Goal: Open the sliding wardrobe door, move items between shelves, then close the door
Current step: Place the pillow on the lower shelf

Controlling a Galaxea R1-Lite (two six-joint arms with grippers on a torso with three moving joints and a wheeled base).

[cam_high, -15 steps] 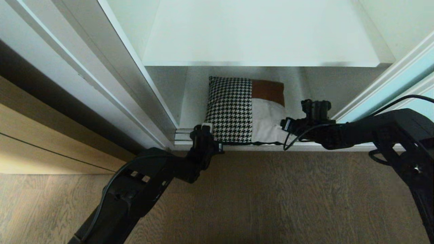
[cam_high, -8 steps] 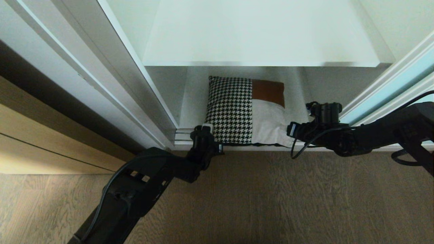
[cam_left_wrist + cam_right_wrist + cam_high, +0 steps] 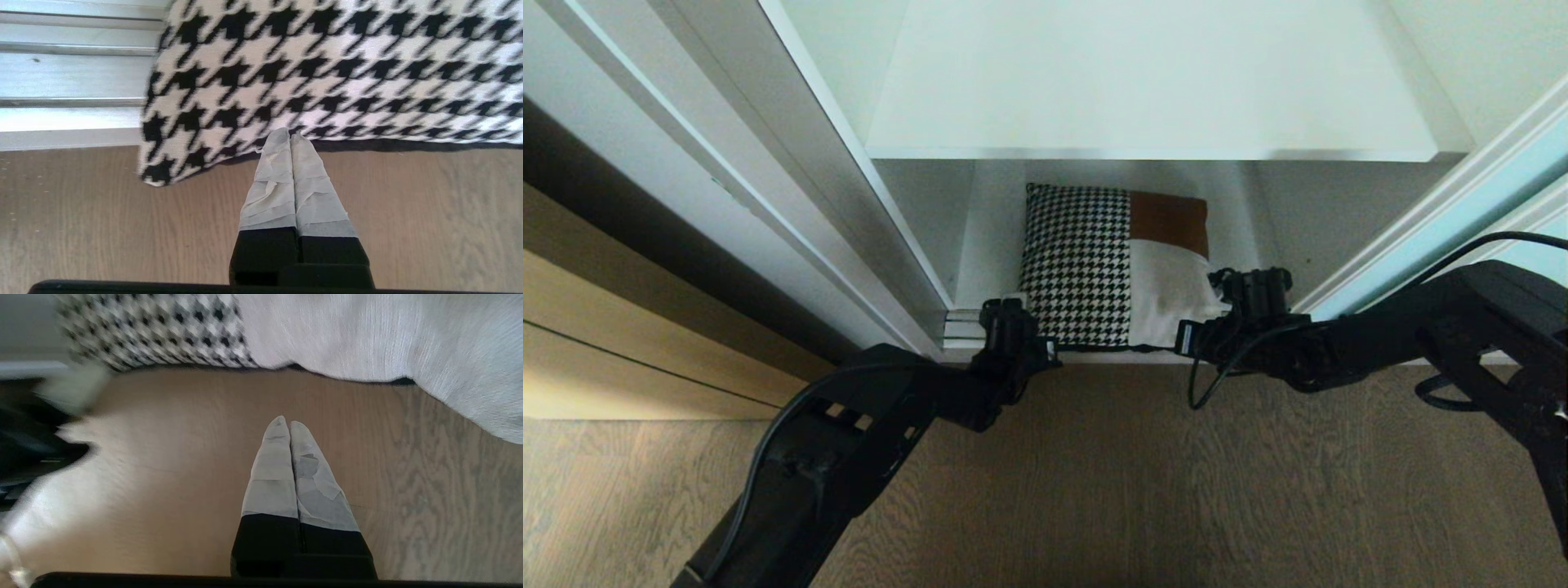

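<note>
Right gripper has snapped together on nothing and swung in toward the cushion; left gripper is pressed together at its front edge. Cushion lies on the bottom shelf, overhanging; regrasp likely needed before lifting.

Cushion fills lower shelf middle; upper shelf bare, door right.

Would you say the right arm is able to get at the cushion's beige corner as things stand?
Probably yes: the right gripper hangs over bare floor just short of the cushion, nothing between them, though its fingers are shut and must open first.
</note>
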